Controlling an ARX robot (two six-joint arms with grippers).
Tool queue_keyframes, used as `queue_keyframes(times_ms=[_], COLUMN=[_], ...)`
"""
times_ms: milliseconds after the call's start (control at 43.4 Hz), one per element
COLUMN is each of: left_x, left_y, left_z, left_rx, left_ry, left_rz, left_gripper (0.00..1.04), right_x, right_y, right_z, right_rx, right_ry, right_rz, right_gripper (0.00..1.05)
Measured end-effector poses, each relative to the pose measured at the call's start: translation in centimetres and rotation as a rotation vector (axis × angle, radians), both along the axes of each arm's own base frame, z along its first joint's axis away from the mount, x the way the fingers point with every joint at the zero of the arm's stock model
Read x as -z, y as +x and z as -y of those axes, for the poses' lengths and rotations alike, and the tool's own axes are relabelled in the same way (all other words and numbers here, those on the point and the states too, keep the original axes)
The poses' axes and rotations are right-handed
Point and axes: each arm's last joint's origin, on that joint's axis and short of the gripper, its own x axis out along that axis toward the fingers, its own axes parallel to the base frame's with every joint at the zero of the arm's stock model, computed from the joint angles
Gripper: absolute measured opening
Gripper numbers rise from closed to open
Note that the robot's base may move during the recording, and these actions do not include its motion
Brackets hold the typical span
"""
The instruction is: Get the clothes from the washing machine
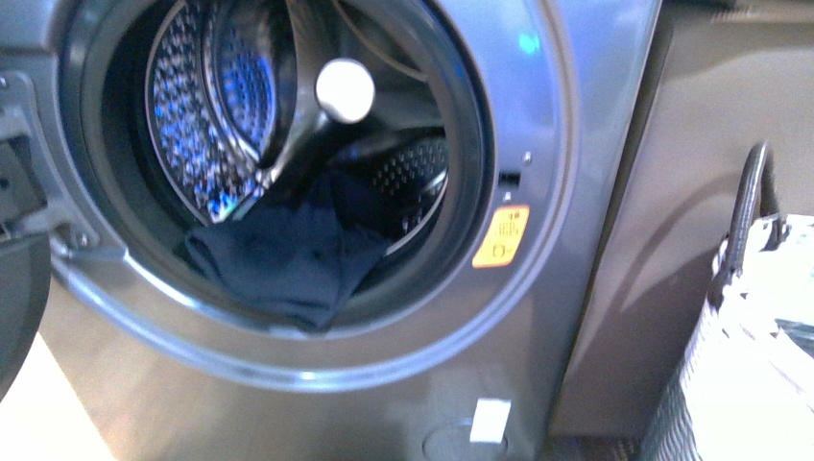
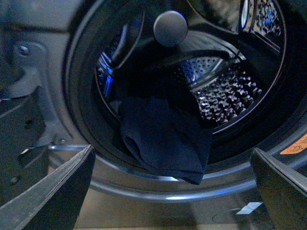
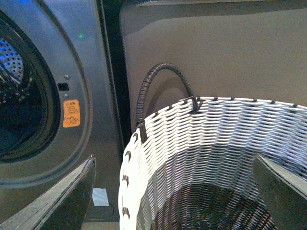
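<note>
The clothes [image 2: 163, 139] droop over the washing machine's [image 1: 538, 115] front rim, straight beyond the wide-spread left gripper [image 2: 171, 150], the nearer one; the spread right gripper [image 3: 173, 156] faces the basket [image 3: 216, 103].

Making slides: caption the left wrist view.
Open left gripper faces navy clothes hanging out of the washing machine.

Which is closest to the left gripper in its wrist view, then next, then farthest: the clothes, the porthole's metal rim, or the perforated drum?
1. Metal rim, at the front, just ahead of the left gripper.
2. Clothes, in the middle, spilling toward that rim.
3. Perforated drum, deep behind the clothes.
</note>
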Motion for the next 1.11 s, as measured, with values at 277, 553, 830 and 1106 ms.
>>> queue_keyframes(times_ms=[277, 553, 830, 1106], left_x=[1.5, 4.7, 6.2, 7.9], left_y=[7.4, 13.8, 19.7, 24.2], left_z=[1.3, 3.2, 5.0, 5.8], left_rx=[0.043, 0.132, 0.184, 0.194], left_ry=[0.092, 0.172, 0.218, 0.225], left_rz=[-0.090, -0.198, -0.259, -0.307], left_gripper=[0.98, 0.98, 0.98, 0.98], right_x=[0.0, 0.0, 0.0, 0.0], right_y=[0.0, 0.0, 0.0, 0.0], right_z=[0.0, 0.0, 0.0, 0.0], right_rx=[0.000, 0.000, 0.000, 0.000], right_ry=[0.000, 0.000, 0.000, 0.000], right_rz=[0.000, 0.000, 0.000, 0.000], right_gripper=[0.97, 0.97, 0.97, 0.97])
